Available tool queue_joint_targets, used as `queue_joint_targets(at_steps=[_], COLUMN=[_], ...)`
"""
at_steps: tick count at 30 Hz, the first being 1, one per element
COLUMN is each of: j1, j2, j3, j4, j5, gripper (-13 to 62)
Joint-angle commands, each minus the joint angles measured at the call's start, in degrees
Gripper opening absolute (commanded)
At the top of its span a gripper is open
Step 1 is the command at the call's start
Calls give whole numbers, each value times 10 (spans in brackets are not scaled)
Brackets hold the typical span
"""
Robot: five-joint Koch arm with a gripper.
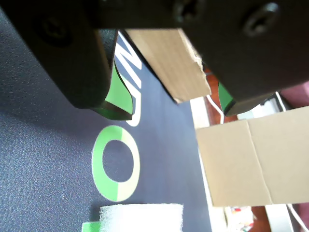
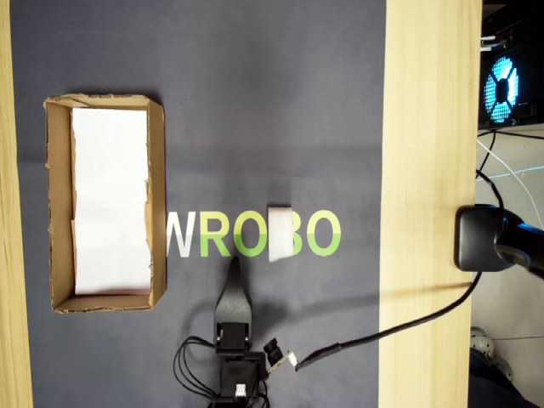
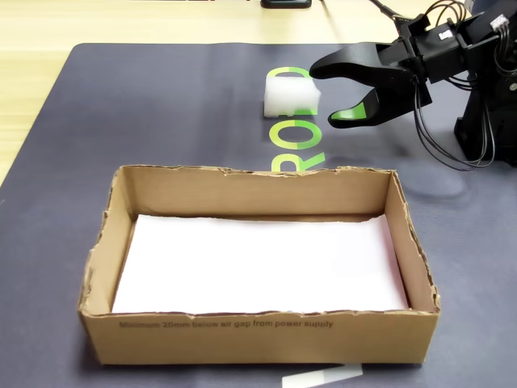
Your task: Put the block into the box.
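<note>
While upright, block [image 2: 280, 232] long axis crosses lettering [image 2: 246, 235]

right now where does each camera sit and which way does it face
Wrist view: rides on the gripper, looking past its jaws at the mat, the block and cardboard.
Overhead view: straight down on the mat; box left, block centre, arm at the bottom edge.
Fixed view: low, beyond the box, facing the open gripper near the block.
All three share the block.
</note>
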Motion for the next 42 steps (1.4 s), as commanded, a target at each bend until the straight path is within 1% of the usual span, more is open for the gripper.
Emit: queue_joint_targets(at_steps=[1,17,21,26,32,42], j1=[-3,-2,-3,-3,-4,-11], j2=[61,61,61,61,61,61], j3=[-18,-23,-35,-57,-69,-72], j4=[-14,-29,-69,-70,-69,-44], j5=[-37,-40,-85,-105,-103,-96], gripper=[344,343,343,341,326,326])
